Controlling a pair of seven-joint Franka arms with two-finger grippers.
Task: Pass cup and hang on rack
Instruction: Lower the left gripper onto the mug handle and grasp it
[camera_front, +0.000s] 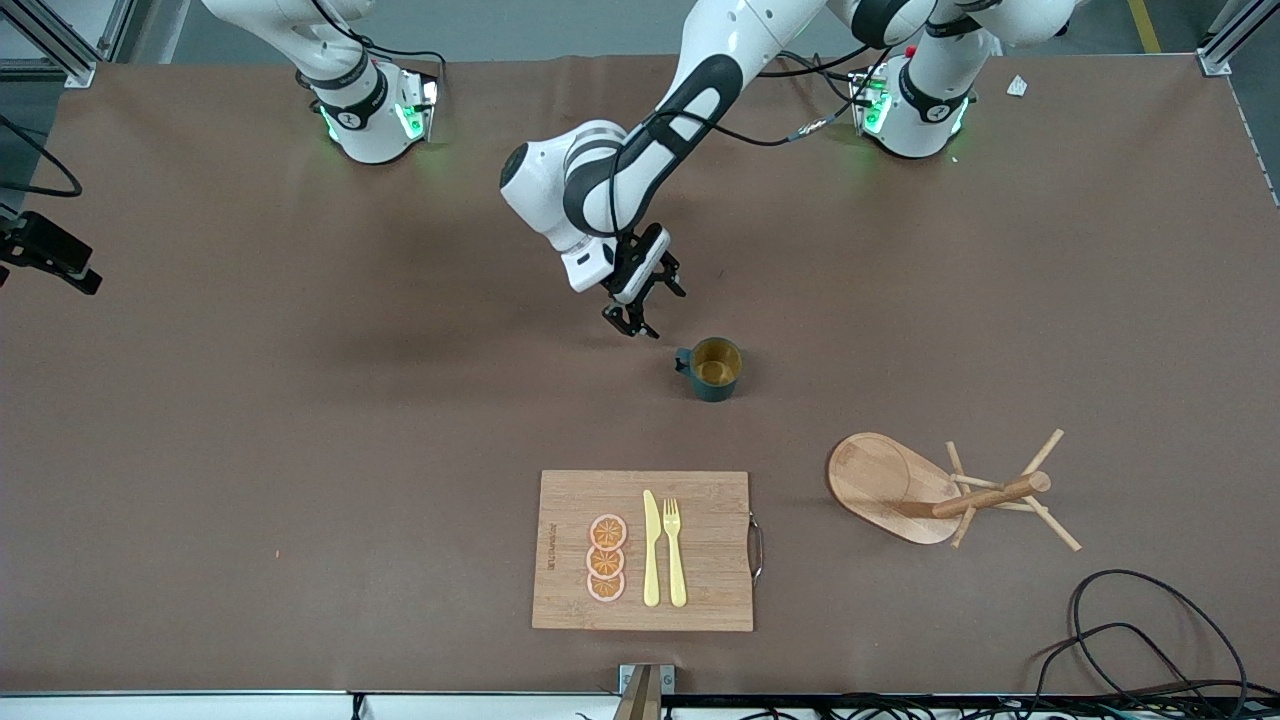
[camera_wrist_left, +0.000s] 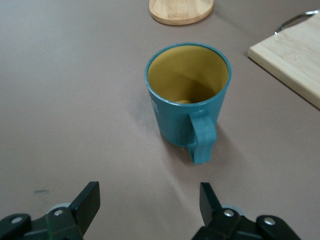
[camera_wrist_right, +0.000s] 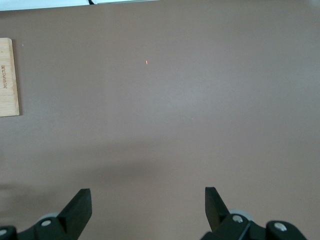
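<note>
Standing upright on the brown counter (camera_front: 250, 420), the teal cup (camera_front: 714, 369) sits about mid-counter, mustard inside showing, small handle turned toward the right arm's end. Free of any grip.

Left gripper (camera_front: 645, 305) hangs low over the counter just beside the cup, on the handle side. Fingers spread wide, holding nothing. In the left wrist view the cup (camera_wrist_left: 189, 95) stands apart from the gripper (camera_wrist_left: 150, 202), handle facing it; only the fingertips (camera_wrist_left: 89, 200) show, the rest cut off at the frame edge.

Right gripper (camera_wrist_right: 147, 205): seen in its own wrist view and at the left edge of the front view, fingers wide apart, empty, over bare counter. In the front view this arm shows just its base, lower links and gripper fingers; the rest is out of frame. Arm waits.

Rack (camera_front: 945, 487): wooden mug tree lying tipped on its side, oval base tilted up, post and pegs pointing toward the left arm's end. Nearer the front camera than the cup, well apart from it.

Bamboo cutting board (camera_front: 645, 550) beside the rack, carrying three orange slices (camera_front: 606, 558), a yellow knife (camera_front: 651, 549) and fork (camera_front: 675, 550). Its printed mark is too small to read.
</note>
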